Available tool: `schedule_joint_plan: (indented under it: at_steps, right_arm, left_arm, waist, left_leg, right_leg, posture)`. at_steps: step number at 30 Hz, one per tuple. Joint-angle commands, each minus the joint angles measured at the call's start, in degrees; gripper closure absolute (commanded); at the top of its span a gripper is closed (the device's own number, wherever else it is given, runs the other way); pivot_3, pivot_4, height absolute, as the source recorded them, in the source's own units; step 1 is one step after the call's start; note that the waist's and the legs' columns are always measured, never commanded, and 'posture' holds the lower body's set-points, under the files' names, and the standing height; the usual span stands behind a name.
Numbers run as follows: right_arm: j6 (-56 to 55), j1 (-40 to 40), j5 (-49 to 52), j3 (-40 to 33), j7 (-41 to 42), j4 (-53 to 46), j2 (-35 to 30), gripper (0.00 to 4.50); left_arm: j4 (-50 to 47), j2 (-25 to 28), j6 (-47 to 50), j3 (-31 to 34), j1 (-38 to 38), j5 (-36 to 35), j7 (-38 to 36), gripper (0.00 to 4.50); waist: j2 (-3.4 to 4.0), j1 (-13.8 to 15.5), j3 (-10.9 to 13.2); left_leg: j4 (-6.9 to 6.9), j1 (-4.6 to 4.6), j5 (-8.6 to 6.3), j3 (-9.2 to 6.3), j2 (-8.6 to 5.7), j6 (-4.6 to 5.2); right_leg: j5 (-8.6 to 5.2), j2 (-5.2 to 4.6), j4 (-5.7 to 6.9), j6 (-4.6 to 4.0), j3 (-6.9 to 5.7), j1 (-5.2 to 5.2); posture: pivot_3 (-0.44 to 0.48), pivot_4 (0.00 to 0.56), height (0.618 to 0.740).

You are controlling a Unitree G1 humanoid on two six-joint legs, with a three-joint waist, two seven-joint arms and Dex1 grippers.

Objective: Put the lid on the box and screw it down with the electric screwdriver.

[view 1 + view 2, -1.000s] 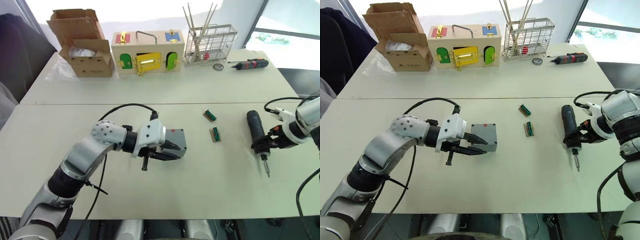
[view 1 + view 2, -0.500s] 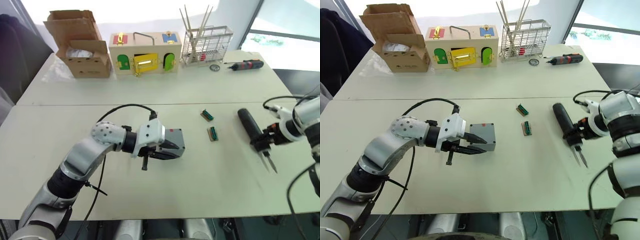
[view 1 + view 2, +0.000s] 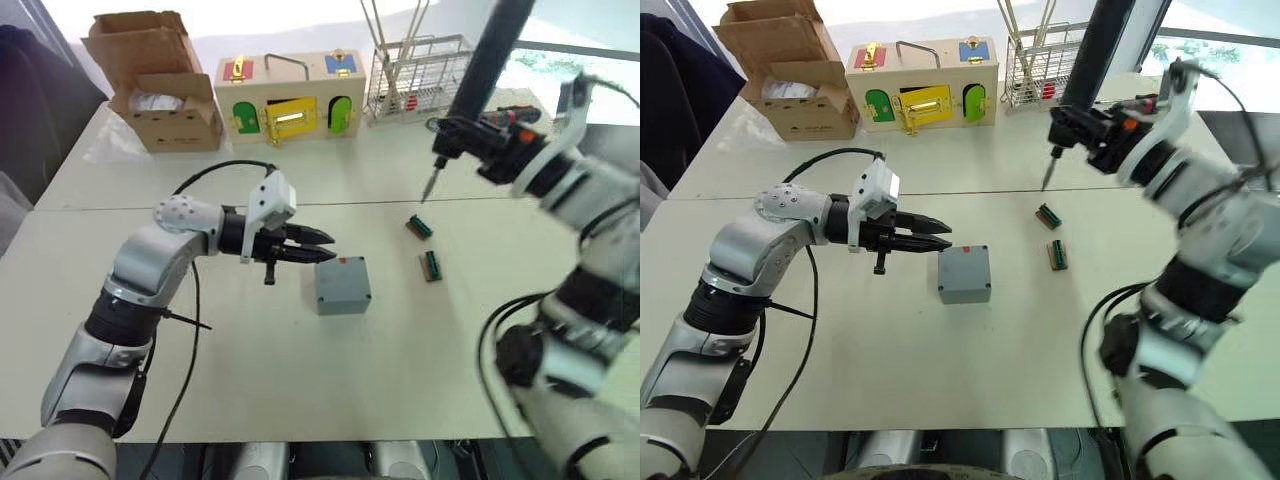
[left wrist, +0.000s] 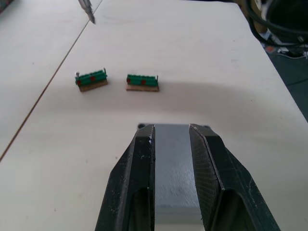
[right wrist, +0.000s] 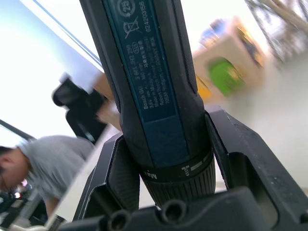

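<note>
Grey box (image 3: pixel 342 285) sits lidded on the table.
Left gripper (image 3: pixel 322 247) hovers narrowly parted just beside it; right gripper (image 3: pixel 455 135) clamps the electric screwdriver (image 3: pixel 488 55) above.

Left claw (image 4: pixel 172 159) parted above grey box (image 4: pixel 176 185) (lid on); two green connectors (image 4: pixel 91 80) beyond.

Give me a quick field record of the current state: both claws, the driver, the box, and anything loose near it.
left claw: open, empty, hovering just beside the box, not touching
right claw: shut on the electric screwdriver
electric screwdriver: lifted off the table, near upright, bit pointing down above the green connectors
box: on the table, grey, closed top face showing; red mark on far side
lid: cannot tell apart from the box
green connectors: two, loose on the table beyond the box
</note>
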Motion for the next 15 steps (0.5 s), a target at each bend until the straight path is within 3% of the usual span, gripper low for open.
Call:
schedule_joint_plan:
  at_steps: [1,5,8,15]
  right_arm:
    - [-7.4,6.14,5.14,3.87,-0.21,-12.57,3.09,2.7]
    - [-11.81,11.1,7.28,7.28,-2.3,-14.57,5.02,2.7]
    - [-16.28,16.56,6.09,12.96,0.2,-15.79,2.97,2.7]
    - [-28.56,21.72,0.57,21.64,0.34,-10.16,2.12,2.7]
  left_arm:
    - [0.23,0.5,0.14,0.13,-0.72,0.6,-0.4,3.42]
    - [0.02,0.13,0.8,-0.67,-0.79,1.25,-0.16,3.42]
    - [-0.21,-1.44,0.89,-2.48,-0.13,2.67,1.04,3.42]
    - [3.26,-4.66,0.04,-4.28,1.0,5.73,3.85,3.42]
  waist:
    - [-0.01,0.18,-0.01]
    - [-0.02,-0.32,-0.01]
    - [-0.02,-0.4,-0.01]
    - [-0.02,-0.64,-0.01]
  left_leg:
    - [0.12,0.0,0.0,-0.06,-0.05,0.0]
    - [0.16,0.13,-0.02,-0.01,-0.1,0.05]
    - [0.03,0.17,-0.03,-0.06,-0.08,0.06]
    - [0.05,0.24,-0.04,0.03,-0.1,0.08]
  right_leg:
    - [0.0,0.0,0.07,0.0,0.03,0.07]
    - [0.0,0.0,0.15,0.0,0.16,0.14]
    - [0.0,0.06,0.19,0.0,0.15,0.1]
    - [0.0,0.15,0.2,0.0,0.19,0.1]
  posture:
    - [0.0,0.15,0.731]
    - [0.0,0.15,0.731]
    - [0.0,0.15,0.731]
    - [0.0,0.15,0.731]
